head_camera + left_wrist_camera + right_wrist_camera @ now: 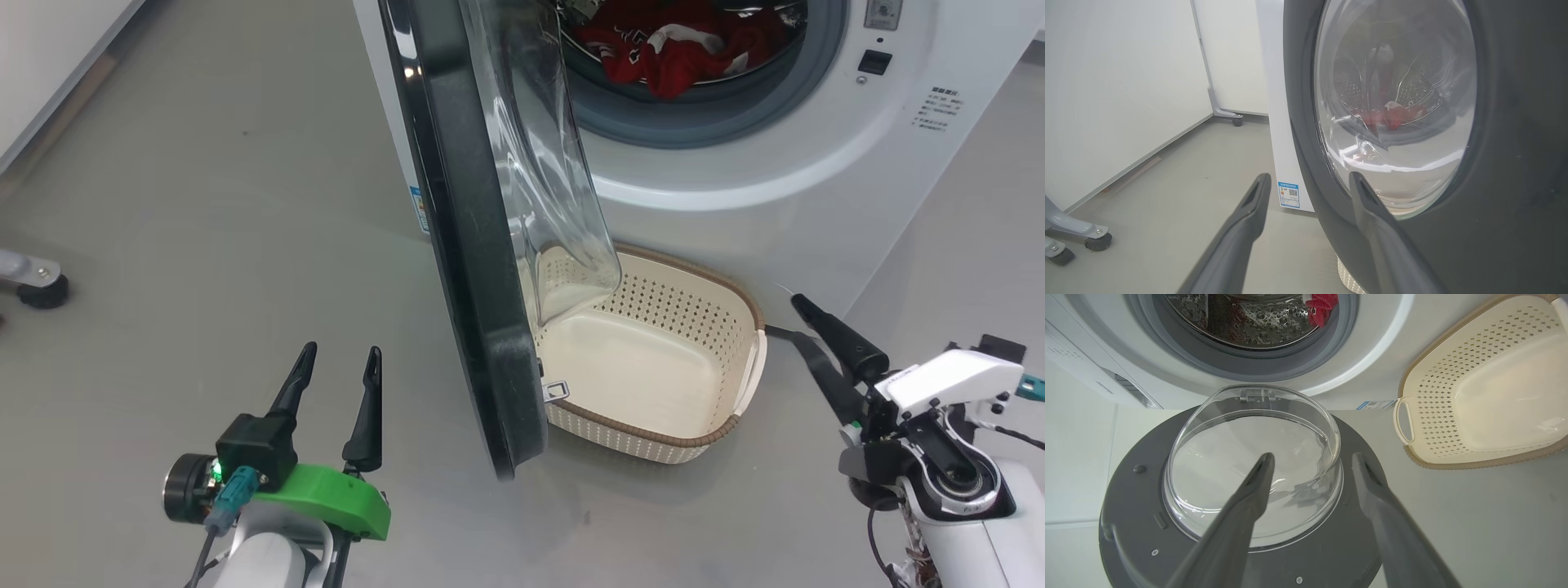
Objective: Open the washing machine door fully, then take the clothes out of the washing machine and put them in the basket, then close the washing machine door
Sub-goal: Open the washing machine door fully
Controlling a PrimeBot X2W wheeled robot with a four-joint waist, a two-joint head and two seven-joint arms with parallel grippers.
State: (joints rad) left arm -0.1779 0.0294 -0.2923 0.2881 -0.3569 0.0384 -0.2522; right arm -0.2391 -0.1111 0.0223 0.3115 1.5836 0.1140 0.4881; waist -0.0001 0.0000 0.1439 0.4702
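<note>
The washing machine door (473, 269) stands out edge-on from the washing machine (816, 163), roughly square to its front and judged short of fully open. Red clothes (678, 57) lie heaped in the drum (1249, 318) at the far side. The cream basket (718, 425) sits on the floor (204, 204) just right of the door, its left end under the glass bowl (555, 163).

The left end effector (341, 351), fingers spread and holding nothing, hovers at the near left, close to the door's outer face. The right end effector (784, 315), also spread and empty, is moving at the right, beside the basket.

The main risk is that a push from the right swings the door wider into the left arm, which sits in that path. Left as it is, the door could crowd the reach into the drum, and a dragged garment may snag on the bowl or fall outside the basket. On closing, the door's lower edge could clip the basket; whether they touch now cannot be told.
</note>
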